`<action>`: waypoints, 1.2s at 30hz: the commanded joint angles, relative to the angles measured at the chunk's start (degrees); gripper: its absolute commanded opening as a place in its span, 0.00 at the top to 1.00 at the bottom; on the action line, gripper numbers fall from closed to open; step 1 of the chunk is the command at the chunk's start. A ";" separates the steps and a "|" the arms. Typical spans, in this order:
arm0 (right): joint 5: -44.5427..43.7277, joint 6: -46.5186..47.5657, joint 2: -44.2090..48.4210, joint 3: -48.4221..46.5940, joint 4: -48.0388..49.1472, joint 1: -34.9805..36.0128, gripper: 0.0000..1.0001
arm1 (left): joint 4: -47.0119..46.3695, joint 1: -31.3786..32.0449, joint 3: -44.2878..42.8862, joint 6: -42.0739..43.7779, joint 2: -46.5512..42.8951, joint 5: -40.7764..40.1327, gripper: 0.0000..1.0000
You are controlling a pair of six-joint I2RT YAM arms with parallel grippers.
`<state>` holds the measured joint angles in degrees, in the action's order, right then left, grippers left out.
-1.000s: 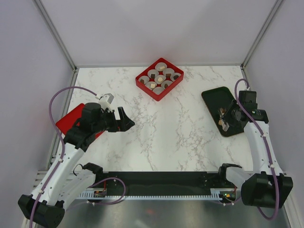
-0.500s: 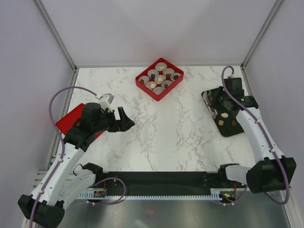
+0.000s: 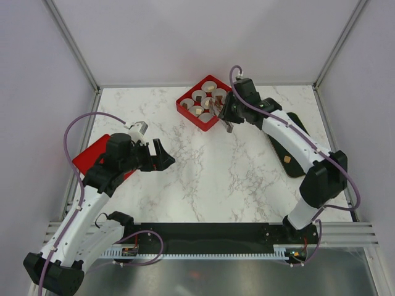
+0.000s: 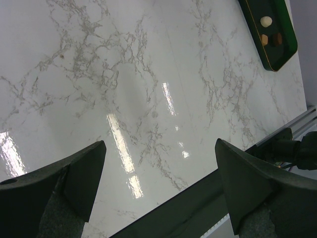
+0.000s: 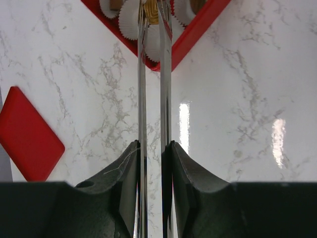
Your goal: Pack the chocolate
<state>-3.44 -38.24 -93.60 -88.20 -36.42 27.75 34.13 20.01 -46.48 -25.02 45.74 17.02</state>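
Tweezers [image 5: 165, 74] over cups [image 3: 199, 95], chocolate [image 4: 266, 21] on dark tray [image 4: 270, 55]

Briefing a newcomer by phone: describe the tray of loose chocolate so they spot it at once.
Look at the right edge of the marble table. A long dark tray lies there holding loose chocolate pieces; unlike the square red box, it has no paper cups.

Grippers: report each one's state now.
Left gripper: open, empty.
Right gripper: shut on the tweezers, tips over the red box.
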 commanded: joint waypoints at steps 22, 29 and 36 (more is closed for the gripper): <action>-0.25 1.59 -13.62 -6.98 3.11 3.72 0.64 | -1.70 0.12 0.34 2.34 0.14 0.39 0.00; -0.60 1.85 -14.50 -7.33 2.85 3.89 0.63 | -1.70 0.12 0.34 2.34 0.14 0.30 0.00; -1.30 2.11 -14.86 -7.60 1.80 4.07 0.63 | -1.70 0.12 0.25 2.34 0.58 0.30 0.00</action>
<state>-3.53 -36.95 -108.62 -95.07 -35.24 31.40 34.13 20.01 -46.48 -25.02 46.33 17.02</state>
